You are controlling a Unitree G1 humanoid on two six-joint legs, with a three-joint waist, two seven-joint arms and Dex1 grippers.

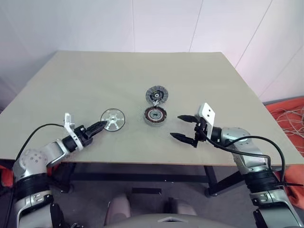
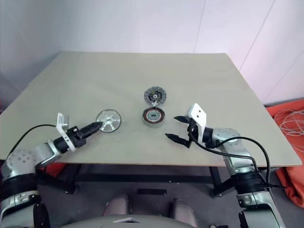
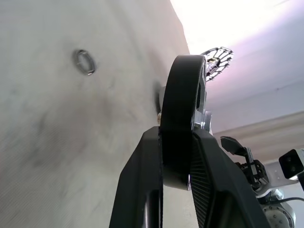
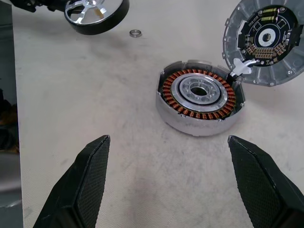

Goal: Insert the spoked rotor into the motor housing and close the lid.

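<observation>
Spoked rotor [image 1: 113, 119], a shiny silver metal disc with a dark rim, was clamped by its edge between the closed black fingers of the left gripper [image 1: 101, 125], raised off the beige table [image 1: 95, 80] near its front left. A tiny metal washer ring [image 4: 136, 33] lay just beside it. To the right, the squat round motor housing [image 1: 156, 116] with copper windings sat beside the thin grey lid [image 1: 157, 95]. Nearby the right gripper [image 1: 184, 127] hung empty, jaws spread wide.
</observation>
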